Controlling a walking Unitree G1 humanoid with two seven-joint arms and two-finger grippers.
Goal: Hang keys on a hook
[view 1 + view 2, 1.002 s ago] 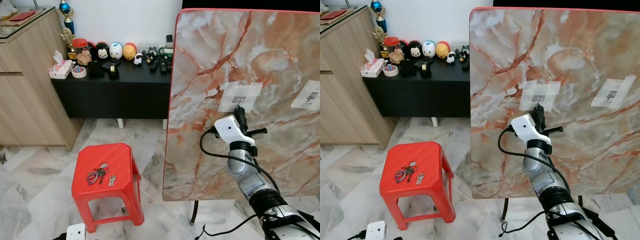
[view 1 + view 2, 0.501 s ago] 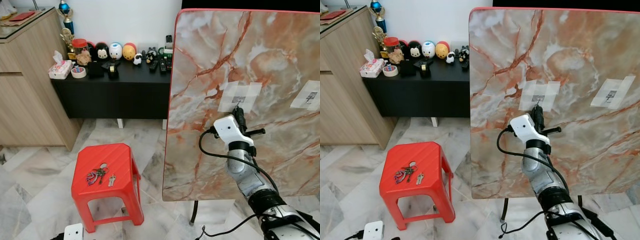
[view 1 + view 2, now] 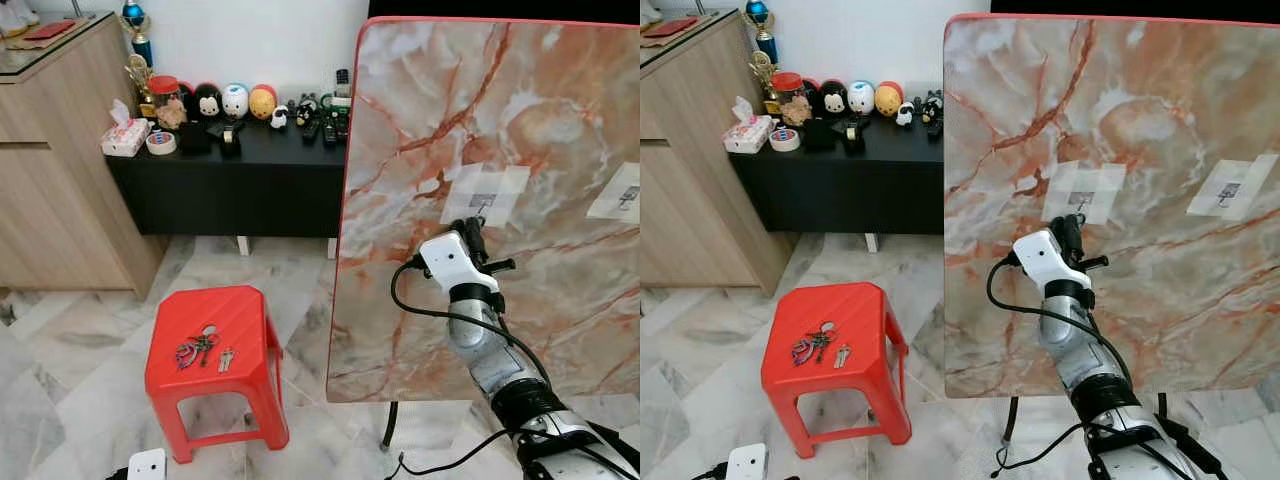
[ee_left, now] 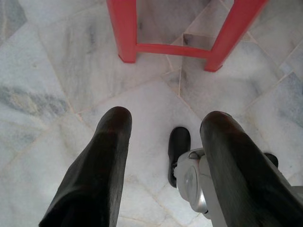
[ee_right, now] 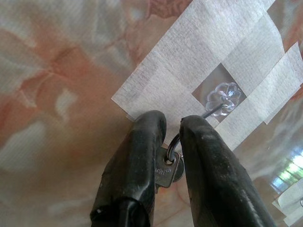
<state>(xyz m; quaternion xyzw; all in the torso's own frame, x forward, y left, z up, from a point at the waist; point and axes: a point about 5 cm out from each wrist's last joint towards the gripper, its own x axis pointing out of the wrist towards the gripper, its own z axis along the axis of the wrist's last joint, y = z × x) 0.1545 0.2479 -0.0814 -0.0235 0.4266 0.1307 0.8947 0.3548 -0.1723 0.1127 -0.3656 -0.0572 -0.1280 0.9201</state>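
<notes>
1 key [image 5: 166, 171] hangs loose between the 2 slightly open black fingers [image 5: 142, 161] of the right end effector [image 5: 171, 124], its ring reaching up to the wire of 1 clear flower-shaped hook [image 5: 223, 96]. That hook sits in a gap between strips of white tape [image 5: 189, 56] on an upright marble-patterned board [image 3: 520, 110] with a red edge.

The head views show 2 taped patches on the board: the nearer one [image 3: 485, 194] just above the right end effector [image 3: 472, 230], the second one [image 3: 620, 192] well apart toward the board's right side. A second bunch of keys [image 3: 198, 347] lies on top of 1 red plastic stool [image 3: 212, 368], near its middle, with 2 loose silver keys [image 3: 225, 359] just beside it.

The stool stands on marble floor [image 3: 60, 380], apart from the board's left edge, with open floor between them and in front. A wooden cabinet [image 3: 55, 170] closes the left side, and a black bench [image 3: 235, 165] behind carries a row of small figurines [image 3: 235, 100], a tissue box [image 3: 125, 138], a tape roll [image 3: 160, 143] and remotes.

The left end effector [image 4: 163, 142] hangs low over the floor with its 2 fingers spread wide and nothing between them; 2 legs of the stool show beyond it.
</notes>
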